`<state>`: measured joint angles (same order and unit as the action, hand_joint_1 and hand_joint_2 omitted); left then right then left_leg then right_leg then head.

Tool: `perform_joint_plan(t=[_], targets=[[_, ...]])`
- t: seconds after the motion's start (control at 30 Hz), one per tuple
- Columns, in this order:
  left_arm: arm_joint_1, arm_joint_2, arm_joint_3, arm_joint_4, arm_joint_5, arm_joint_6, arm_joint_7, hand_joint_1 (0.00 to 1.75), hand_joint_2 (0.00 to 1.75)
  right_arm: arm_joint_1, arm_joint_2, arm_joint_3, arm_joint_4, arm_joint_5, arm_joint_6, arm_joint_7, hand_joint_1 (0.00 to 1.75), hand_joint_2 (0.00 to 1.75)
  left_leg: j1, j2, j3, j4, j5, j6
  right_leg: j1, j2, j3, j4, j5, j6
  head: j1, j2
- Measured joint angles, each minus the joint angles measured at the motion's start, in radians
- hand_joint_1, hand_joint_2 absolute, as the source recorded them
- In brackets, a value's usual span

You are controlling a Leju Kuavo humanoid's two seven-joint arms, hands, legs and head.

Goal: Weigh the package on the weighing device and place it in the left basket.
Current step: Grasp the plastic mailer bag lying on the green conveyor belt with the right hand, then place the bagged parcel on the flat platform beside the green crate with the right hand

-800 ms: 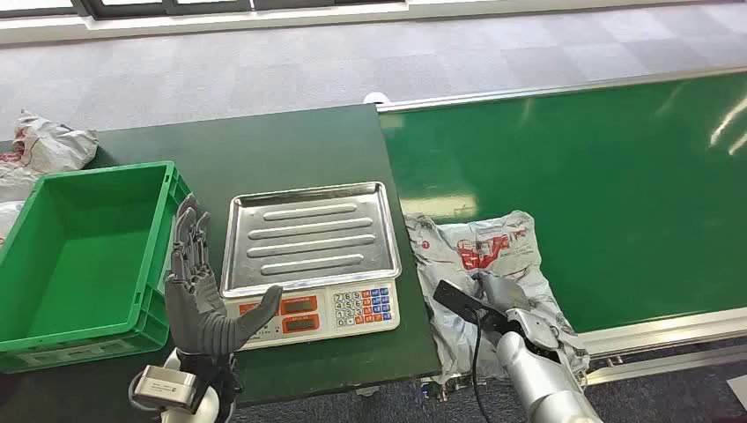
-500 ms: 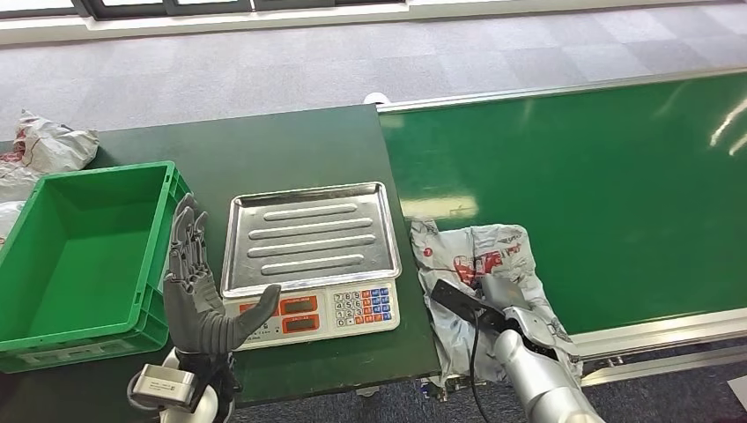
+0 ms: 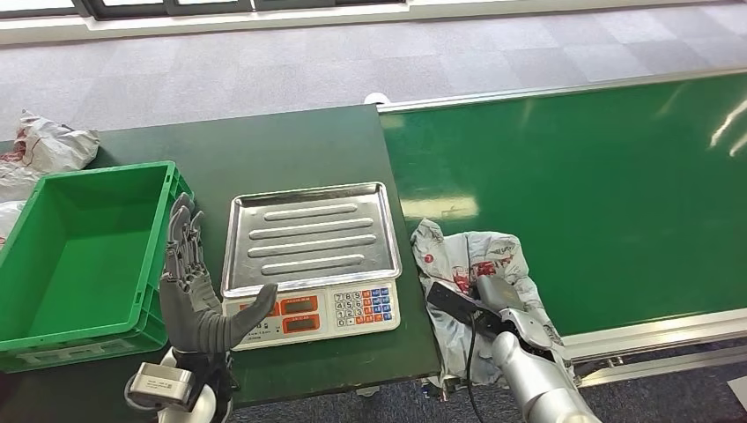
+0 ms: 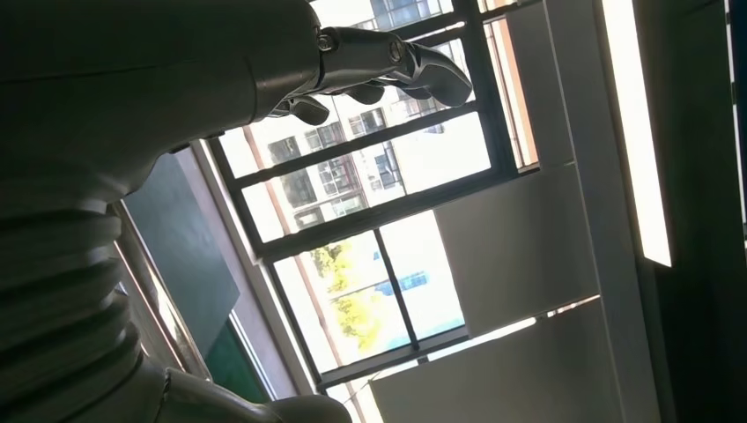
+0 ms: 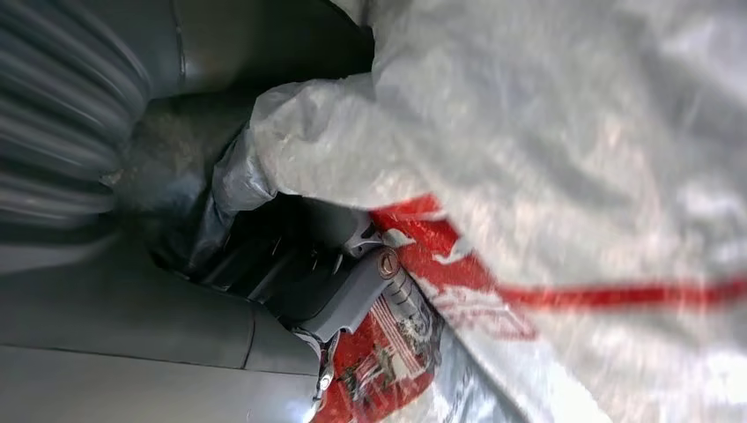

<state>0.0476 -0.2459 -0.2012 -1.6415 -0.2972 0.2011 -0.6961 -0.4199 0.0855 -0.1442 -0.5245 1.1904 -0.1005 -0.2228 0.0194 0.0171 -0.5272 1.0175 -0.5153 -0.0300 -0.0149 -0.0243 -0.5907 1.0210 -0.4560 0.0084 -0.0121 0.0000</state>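
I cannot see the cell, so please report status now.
Right hand grips package on the belt. Left hand open beside scale. Scale tray bare, green basket empty.

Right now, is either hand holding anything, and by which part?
The right hand grips the grey package at its near edge. The left hand holds nothing.

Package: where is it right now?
In the head view the package is on the robot's right, at the near edge of the green conveyor, just right of the scale, with the right hand gripping it.
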Motion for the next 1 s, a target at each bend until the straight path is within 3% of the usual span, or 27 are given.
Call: perform_joint_plan(t=[0.1, 0.2, 0.27, 0.4, 0.6, 0.83, 1.0], targets=[[0.018, -0.002, 0.004, -0.019, -0.006, -0.001, 0.004, 0.00, 1.75, 0.042, 0.019, -0.007, -0.096, -0.100, -0.220, -0.099, 1.75, 1.75, 0.000, 0.000, -0.002, 0.000, 0.000, 0.000, 0.000, 0.000, -0.002, 0.000, 0.000, 0.000, 0.000, 0.000], [0.029, -0.008, 0.006, -0.034, -0.013, -0.009, 0.015, 0.00, 1.75, 0.151, 0.077, -0.024, -0.431, -0.294, -0.495, -0.223, 1.75, 1.75, 0.000, -0.003, -0.004, 0.000, 0.001, 0.000, 0.000, -0.002, -0.004, 0.000, 0.000, 0.000, 0.000, 0.000], [0.029, -0.013, 0.005, -0.035, -0.015, -0.010, 0.020, 0.00, 1.75, 0.220, 0.120, -0.024, -0.695, -0.329, -0.577, -0.224, 1.75, 1.75, 0.000, -0.003, -0.005, -0.001, 0.001, 0.000, 0.001, -0.003, -0.006, 0.000, 0.000, 0.000, 0.000, 0.000], [0.028, -0.018, 0.004, -0.033, -0.018, -0.007, 0.024, 0.00, 1.75, 0.308, 0.177, -0.021, -1.044, -0.328, -0.601, -0.230, 1.75, 1.75, 0.000, -0.001, -0.006, -0.001, 0.001, 0.000, 0.000, -0.001, -0.007, 0.000, -0.001, 0.000, 0.000, 0.000], [0.028, -0.020, 0.003, -0.033, -0.021, -0.003, 0.026, 0.00, 1.75, 0.343, 0.226, -0.046, -1.238, -0.379, -0.601, -0.328, 1.75, 1.75, -0.001, 0.001, -0.005, -0.001, 0.001, 0.000, 0.000, 0.001, -0.007, 0.000, 0.001, 0.000, 0.000, 0.000], [0.027, -0.020, 0.000, -0.032, -0.018, 0.018, 0.020, 0.00, 1.75, 0.340, 0.230, -0.063, -1.281, -0.383, -0.579, -0.329, 1.75, 1.75, 0.000, 0.002, -0.011, -0.001, 0.002, 0.000, 0.000, 0.001, -0.006, 0.000, 0.002, 0.000, 0.000, 0.000], [0.009, -0.020, -0.006, -0.025, -0.001, 0.031, 0.005, 0.00, 1.75, 0.221, 0.217, 0.047, -1.080, -0.315, -0.408, -0.202, 1.75, 1.75, 0.000, 0.008, -0.013, -0.002, 0.003, 0.000, 0.000, 0.006, -0.008, 0.000, 0.004, -0.002, 0.000, 0.000]])
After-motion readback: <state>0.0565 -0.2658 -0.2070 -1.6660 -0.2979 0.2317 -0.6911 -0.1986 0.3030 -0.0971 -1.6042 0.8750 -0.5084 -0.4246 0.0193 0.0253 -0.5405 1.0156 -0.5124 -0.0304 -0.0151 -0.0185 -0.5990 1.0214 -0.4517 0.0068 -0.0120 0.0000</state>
